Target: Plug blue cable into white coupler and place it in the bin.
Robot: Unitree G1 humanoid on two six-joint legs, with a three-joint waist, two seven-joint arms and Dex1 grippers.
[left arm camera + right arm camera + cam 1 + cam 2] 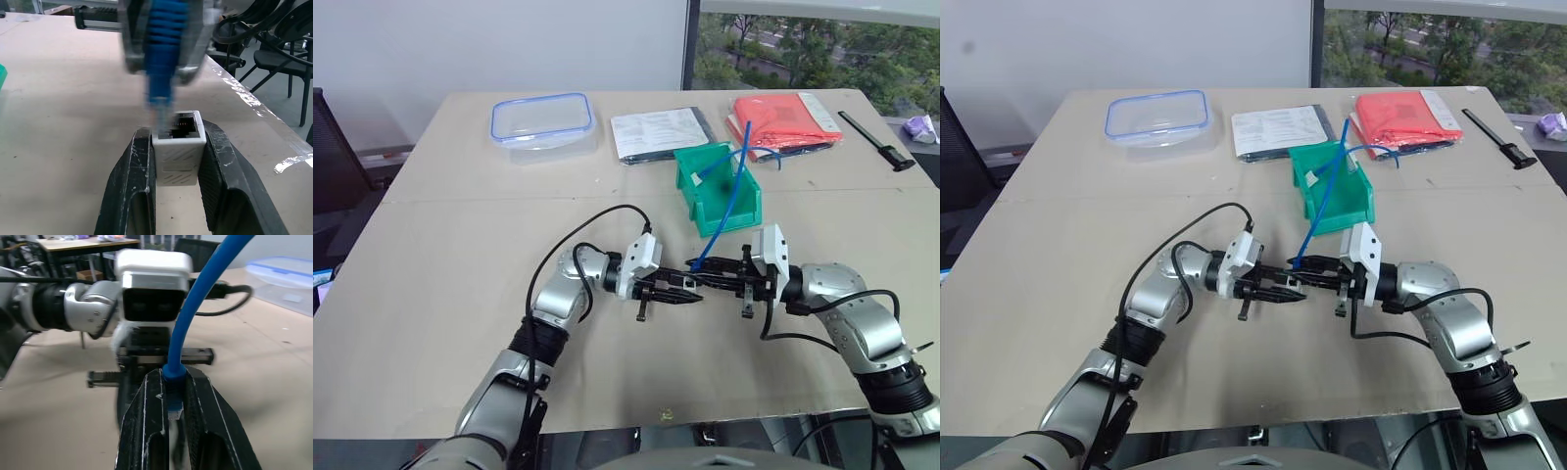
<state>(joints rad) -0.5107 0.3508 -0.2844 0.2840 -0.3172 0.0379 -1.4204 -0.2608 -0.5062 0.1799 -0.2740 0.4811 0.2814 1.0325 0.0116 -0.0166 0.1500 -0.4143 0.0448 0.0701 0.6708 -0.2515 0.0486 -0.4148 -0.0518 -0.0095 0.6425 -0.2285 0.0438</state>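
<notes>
Ribbed blue cable [166, 54] boot nears square, grooved white coupler [178, 149]

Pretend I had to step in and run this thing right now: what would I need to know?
Left gripper: shut on the white coupler, socket facing the other arm.
Right gripper: shut on the blue cable just behind its plug.
Both meet above the table. The plug tip is at the socket mouth, a little off to one side, not seated.
The cable's free end arcs up over the green bin, which stands just beyond the grippers.
Done: both parts picked up and brought together.
Left: line up, push the plug in, drop the pair in the bin.
</notes>
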